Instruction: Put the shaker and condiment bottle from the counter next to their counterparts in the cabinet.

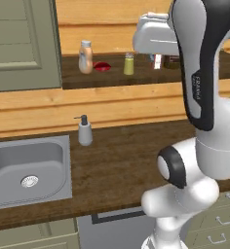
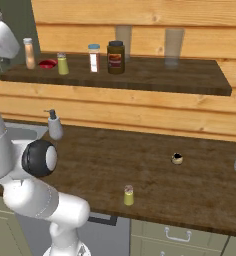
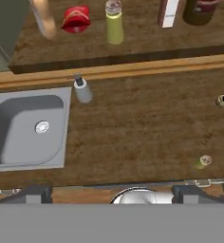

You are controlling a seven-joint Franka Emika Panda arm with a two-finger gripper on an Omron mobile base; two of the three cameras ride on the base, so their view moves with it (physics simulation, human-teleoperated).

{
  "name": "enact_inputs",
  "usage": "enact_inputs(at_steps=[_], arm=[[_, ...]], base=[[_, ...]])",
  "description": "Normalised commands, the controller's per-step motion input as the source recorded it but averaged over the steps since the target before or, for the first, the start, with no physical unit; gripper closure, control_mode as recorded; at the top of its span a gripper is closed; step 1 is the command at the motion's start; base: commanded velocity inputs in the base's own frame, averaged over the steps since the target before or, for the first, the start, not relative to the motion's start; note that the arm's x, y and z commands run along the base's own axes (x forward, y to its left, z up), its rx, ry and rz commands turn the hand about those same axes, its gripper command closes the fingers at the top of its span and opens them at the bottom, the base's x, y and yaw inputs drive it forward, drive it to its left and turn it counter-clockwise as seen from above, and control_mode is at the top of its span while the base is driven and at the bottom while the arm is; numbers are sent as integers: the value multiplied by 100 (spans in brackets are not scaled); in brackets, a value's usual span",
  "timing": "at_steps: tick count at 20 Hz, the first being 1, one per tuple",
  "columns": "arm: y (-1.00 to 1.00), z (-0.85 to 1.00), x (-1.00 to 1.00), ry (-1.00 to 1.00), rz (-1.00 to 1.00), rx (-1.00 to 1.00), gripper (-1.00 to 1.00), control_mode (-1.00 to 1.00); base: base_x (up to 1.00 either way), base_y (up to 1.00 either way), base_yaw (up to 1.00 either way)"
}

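Observation:
The peach-tan condiment bottle stands on the cabinet shelf, just left of the small red item. To the red item's right on the same shelf is a yellow-green shaker. Another shaker like it stands upright on the counter, near the front edge. My gripper is open and holds nothing. It hangs high above the counter, far from both shakers.
A grey pump dispenser stands beside the steel sink. On the shelf are a white blue-capped bottle and a dark brown jar. A small dark round thing lies on the counter. The grey-green cabinet door hangs at the left.

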Motion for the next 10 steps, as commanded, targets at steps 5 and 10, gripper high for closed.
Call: enact_inputs(at_steps=[5, 10], arm=[[-76, -97, -100, -11, -5, 6, -100, -100], [-76, -100, -100, -10, -5, 5, -100, -100]], base=[[0, 0, 0], [0, 0, 0]])
